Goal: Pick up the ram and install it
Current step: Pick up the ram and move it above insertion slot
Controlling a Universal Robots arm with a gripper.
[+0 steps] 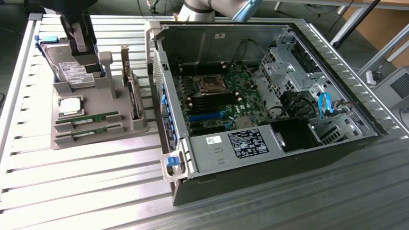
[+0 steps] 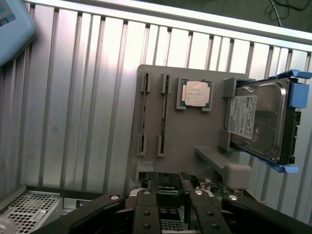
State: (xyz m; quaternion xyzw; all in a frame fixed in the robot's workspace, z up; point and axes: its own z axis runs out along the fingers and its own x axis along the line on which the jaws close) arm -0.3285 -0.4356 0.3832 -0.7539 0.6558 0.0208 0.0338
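The ram [image 1: 86, 118] [image 2: 164, 114] stands on edge in the tray's [image 1: 102, 103] [image 2: 195, 131] slots, two sticks side by side. The processor [image 1: 70, 106] [image 2: 196, 93] is just beside them and the drive [image 1: 70, 72] [image 2: 258, 119] is beyond that. I see my gripper [image 2: 169, 178] hanging over the tray, apart from the ram. Its fingers point down, slightly apart and holding nothing. In the exterior view, the arm [image 1: 204, 8] crosses behind the case.

Grey tray [image 1: 102, 103]: green ram sticks [image 1: 86, 118], silver processor [image 1: 70, 106], silver hard drive [image 2: 265, 122] with white label [image 2: 242, 114] and blue rails [image 2: 298, 92]. Beside the tray: black case [image 1: 255, 184], green motherboard [image 1: 221, 103]. Beneath it: ribbed silver table [image 1: 83, 182].
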